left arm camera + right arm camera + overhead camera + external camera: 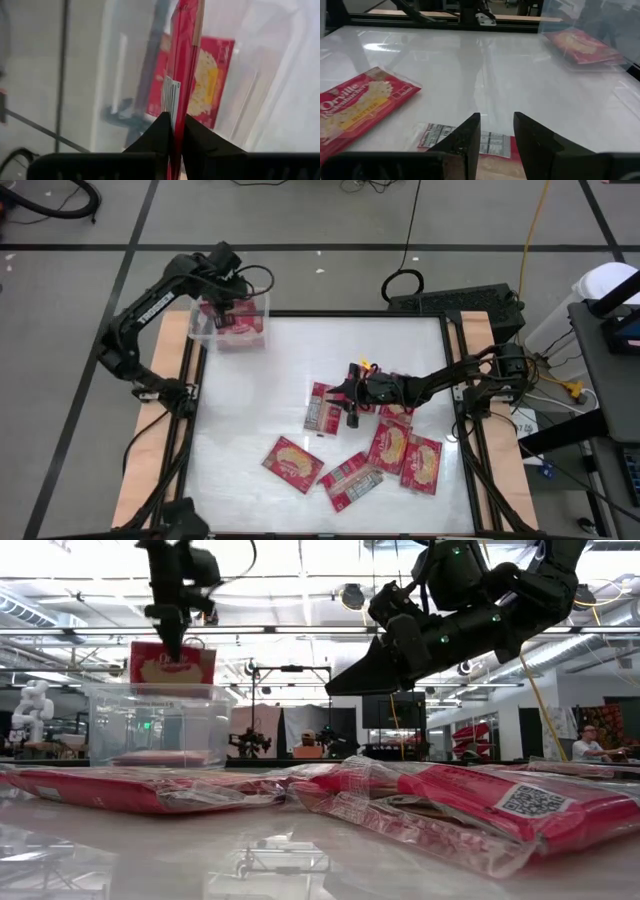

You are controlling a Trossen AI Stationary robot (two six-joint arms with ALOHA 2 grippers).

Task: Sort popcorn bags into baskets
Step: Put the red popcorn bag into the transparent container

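Observation:
My left gripper (225, 302) hangs over the clear basket (200, 332) at the table's far left corner, shut on a red popcorn bag (172, 665). Another bag (212, 80) lies flat on the basket's floor. Several more bags lie flat mid-table, among them ones with the popcorn picture up (293, 462) and print up (350, 480). My right gripper (352, 398) hovers open just above this cluster, over a print-side bag (447, 136), touching nothing. My left gripper pinches the bag's upper edge (176, 107) between its two fingers, which come from above and point steeply down. The bag hangs upright below them, clear of the table, with its lower edge (172, 682) about level with the basket's rim.
The white table top is bare between the basket and the bags mid-table. A raised frame (455, 380) runs along the table's edges. Beyond the far edge a dark box (455, 305) and cables lie on the floor.

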